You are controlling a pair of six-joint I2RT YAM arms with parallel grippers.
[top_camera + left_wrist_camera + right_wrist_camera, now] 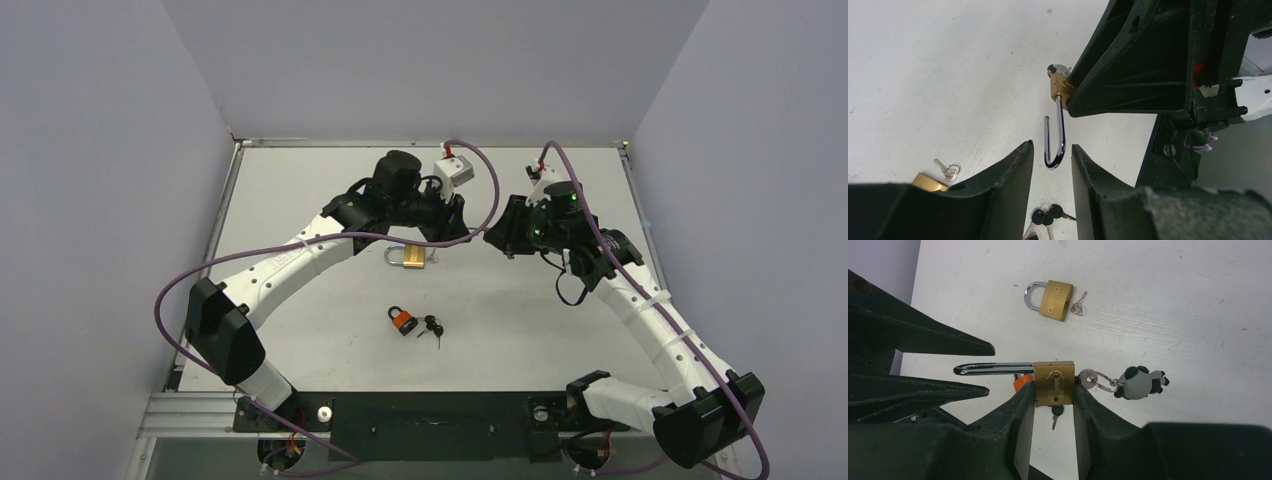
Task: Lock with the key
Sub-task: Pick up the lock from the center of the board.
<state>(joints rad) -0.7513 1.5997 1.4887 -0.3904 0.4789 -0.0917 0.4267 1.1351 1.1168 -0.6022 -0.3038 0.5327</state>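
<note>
My right gripper point(1054, 390) is shut on the brass body of a padlock point(1054, 382) held in the air. A key point(1087, 378) with a panda charm point(1140, 382) sticks out of the body's right end. The chrome shackle point(993, 369) is swung open, with its short leg free of the body. In the left wrist view that shackle point(1060, 135) hangs between the fingers of my left gripper point(1052, 147), which is open with a small gap on each side. From above, the left gripper point(455, 215) and the right gripper point(497, 235) face each other closely.
A second brass padlock point(412, 257) with a small silver key point(1078, 307) lies on the white table point(300, 190) below the grippers. An orange padlock point(403, 320) and black-headed keys point(432, 327) lie nearer the front. Grey walls surround the table.
</note>
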